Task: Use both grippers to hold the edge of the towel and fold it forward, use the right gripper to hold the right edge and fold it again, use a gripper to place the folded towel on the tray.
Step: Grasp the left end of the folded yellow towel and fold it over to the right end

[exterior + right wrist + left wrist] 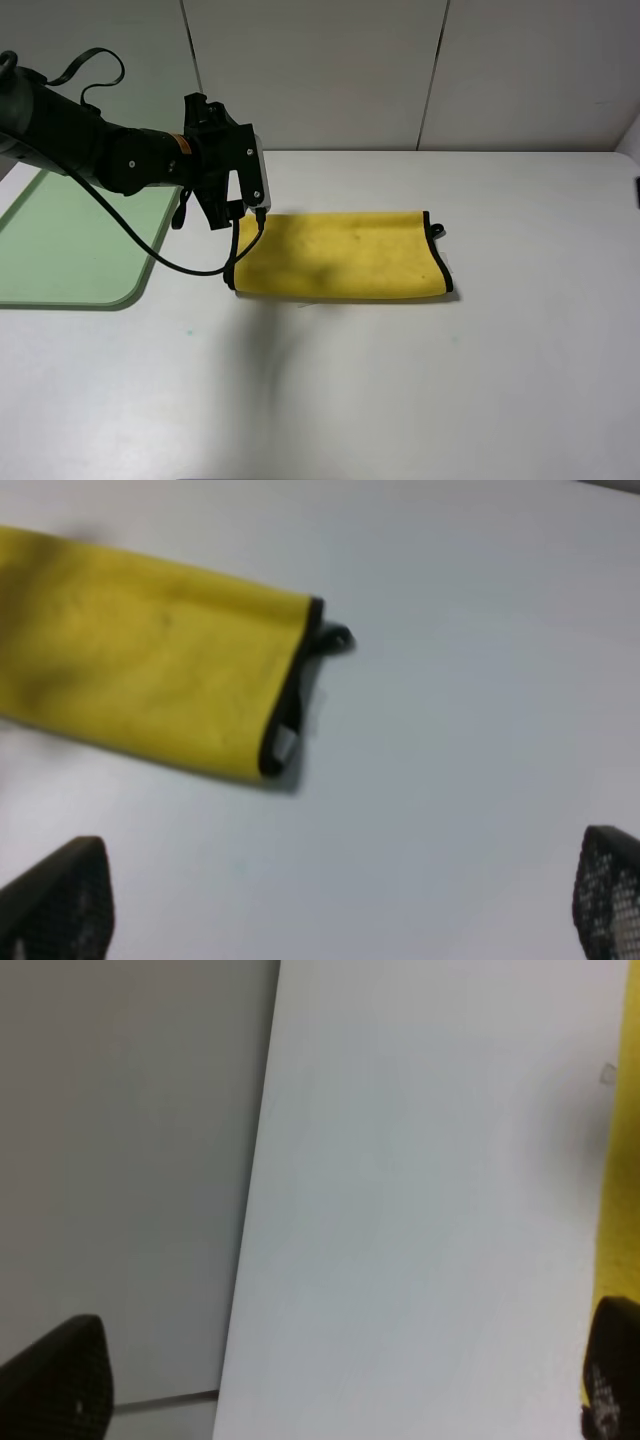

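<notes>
Hovering at towel (345,256) edge, left gripper (233,211) w/ jaws apart, tray (70,250) adj

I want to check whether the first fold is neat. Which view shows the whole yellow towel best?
Exterior high: the whole folded towel lies flat, nearly every edge visible. The right wrist view shows only its blurred right end; the left wrist view, just a yellow sliver.

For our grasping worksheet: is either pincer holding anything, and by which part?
Nothing is held: the left pincer and right pincer are open; the yellow towel lies ungripped.
</notes>
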Tool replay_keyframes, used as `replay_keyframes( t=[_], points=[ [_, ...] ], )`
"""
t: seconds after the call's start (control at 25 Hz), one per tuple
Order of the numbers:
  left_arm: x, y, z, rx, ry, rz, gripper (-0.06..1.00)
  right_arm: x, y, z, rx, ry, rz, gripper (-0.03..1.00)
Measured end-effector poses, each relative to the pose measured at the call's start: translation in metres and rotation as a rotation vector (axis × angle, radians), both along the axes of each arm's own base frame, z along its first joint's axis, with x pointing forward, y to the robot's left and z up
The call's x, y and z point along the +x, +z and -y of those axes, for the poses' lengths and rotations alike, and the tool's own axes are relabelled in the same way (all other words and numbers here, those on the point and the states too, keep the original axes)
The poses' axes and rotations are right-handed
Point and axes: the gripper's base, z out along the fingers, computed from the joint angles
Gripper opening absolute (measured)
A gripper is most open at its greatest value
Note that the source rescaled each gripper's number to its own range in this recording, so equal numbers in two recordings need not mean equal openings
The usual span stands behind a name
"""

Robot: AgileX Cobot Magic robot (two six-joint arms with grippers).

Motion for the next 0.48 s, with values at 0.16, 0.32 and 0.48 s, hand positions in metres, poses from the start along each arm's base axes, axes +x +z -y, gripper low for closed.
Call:
replay_keyframes(
  t=[0.16, 0.32, 0.48],
  points=[
    [0.000, 0.000, 0.000, -0.001, 0.000, 0.003, 0.93, -0.046, 0.005, 0.016, 0.036, -0.005, 0.095, 1.00],
    [0.000, 0.000, 0.000, -0.003, 0.000, 0.005, 0.93, -0.079, -0.006, 0.027, 0.084, 0.000, 0.203, 1.00],
    [0.000, 0.000, 0.000, -0.003, 0.000, 0.005, 0.93, -0.098, -0.031, 0.033, 0.102, 0.002, 0.253, 1.00]
  ],
)
